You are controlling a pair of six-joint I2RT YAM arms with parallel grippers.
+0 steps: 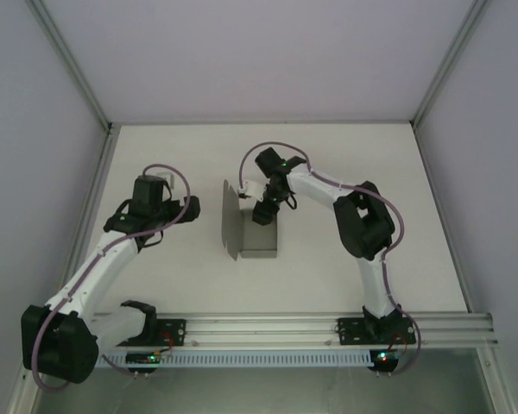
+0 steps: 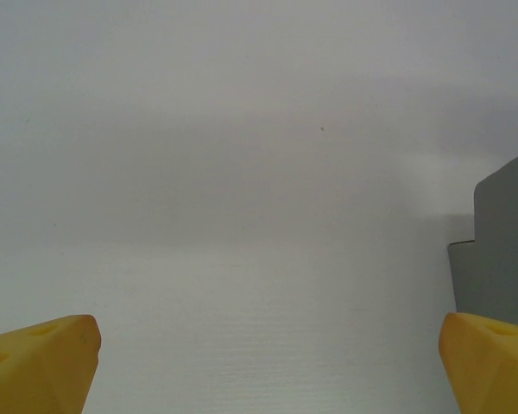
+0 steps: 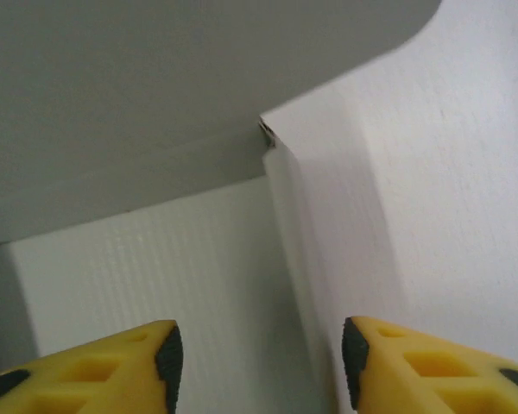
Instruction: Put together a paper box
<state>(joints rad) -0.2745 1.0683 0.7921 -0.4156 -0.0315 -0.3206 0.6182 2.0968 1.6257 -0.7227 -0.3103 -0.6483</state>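
Yellow fingertips of the right gripper: parted and gripping nothing, with a raised pale wall edge of the paper box running between them, nearer one fingertip than the other; whether they touch it cannot be told. Paper box: grey paperboard, part-folded, mid-table; one tall side panel stands upright on its left, its base panel lies flat on the table, and the right gripper sits over its far end. Step in hand, as judged: raising or seating a wall. Recommended: centre the wall between the pads before closing, pinch near the crease, and hinge along the score instead of pulling, so the thin board neither buckles nor slides. Left gripper: wide open, empty, high over bare table left of the box; well placed to brace the standing panel. Aluminium rail: near edge, carrying both arm bases.
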